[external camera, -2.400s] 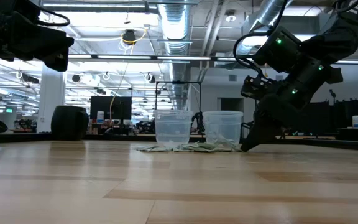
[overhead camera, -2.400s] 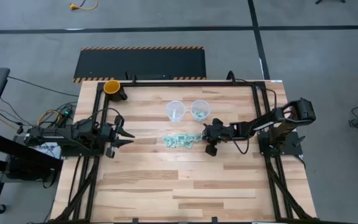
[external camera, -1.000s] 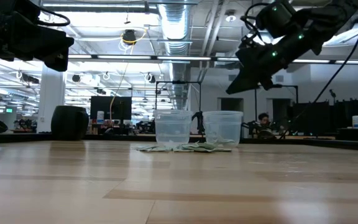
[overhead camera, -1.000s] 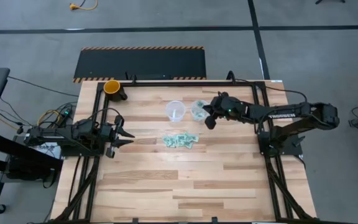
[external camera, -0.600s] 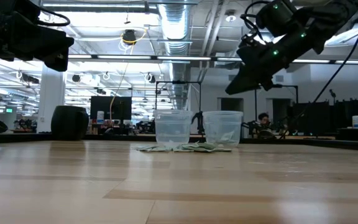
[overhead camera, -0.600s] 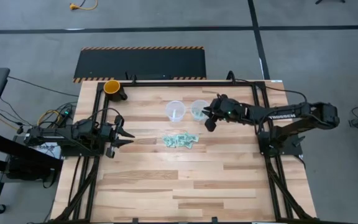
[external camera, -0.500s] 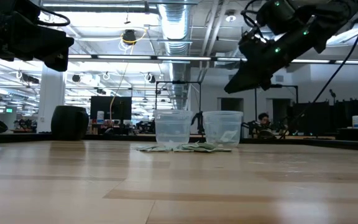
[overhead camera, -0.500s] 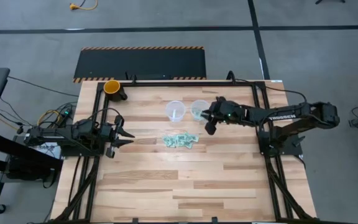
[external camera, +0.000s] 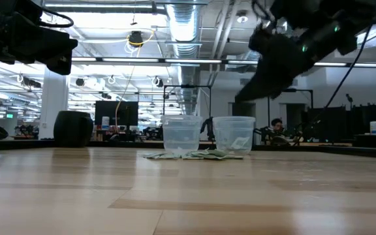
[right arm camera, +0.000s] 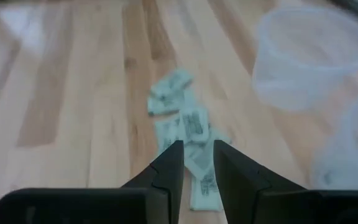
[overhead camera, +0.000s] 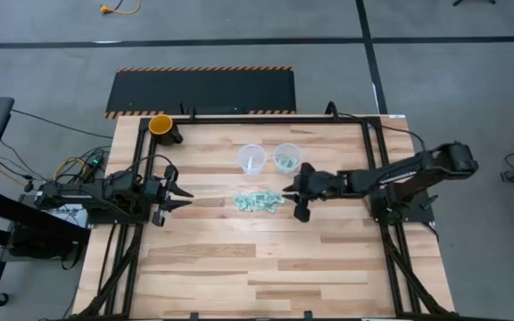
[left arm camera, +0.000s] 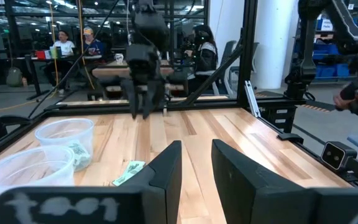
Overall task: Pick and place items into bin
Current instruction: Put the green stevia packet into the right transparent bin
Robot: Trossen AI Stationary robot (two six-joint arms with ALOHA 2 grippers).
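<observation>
While the left tool [overhead camera: 182,193] waits, narrowly parted | right tool [overhead camera: 291,198] hovers beside items [overhead camera: 258,201], seemingly empty, narrow gap.

**Robot body, appearance**

Both arms matte black, slender jointed links with black cables alongside. Left gripper [left arm camera: 194,171]: two flat, dark, blade-like fingers. Right gripper [right arm camera: 196,167]: same pair. Green indicator light on right arm [external camera: 303,47].
</observation>
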